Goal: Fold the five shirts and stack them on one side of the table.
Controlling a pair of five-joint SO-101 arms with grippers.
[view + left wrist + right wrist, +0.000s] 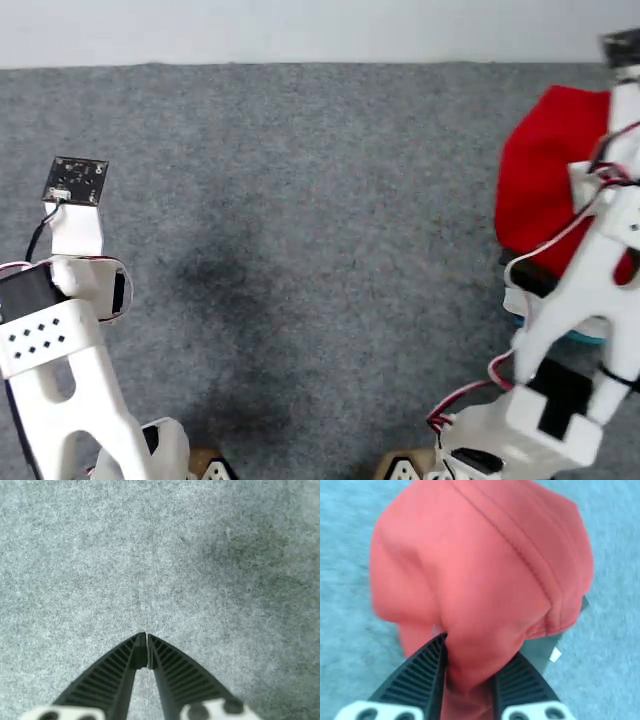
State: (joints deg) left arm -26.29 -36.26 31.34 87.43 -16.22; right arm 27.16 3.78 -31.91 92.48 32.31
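Jaws on the right arm (585, 300) pinch a bunched fold of the red shirt (480, 570). Left arm (60, 340) jaws are closed tip to tip on nothing, over bare counter (150, 555). Red shirt sits at the right edge of the counter on top of other garments (560, 335); dark and teal edges peek out beneath. Reads as the stacking step, red shirt onto the pile. Next move likely: release, then lift straight off so the fold doesn't drag open. Can't tell how many shirts are underneath.
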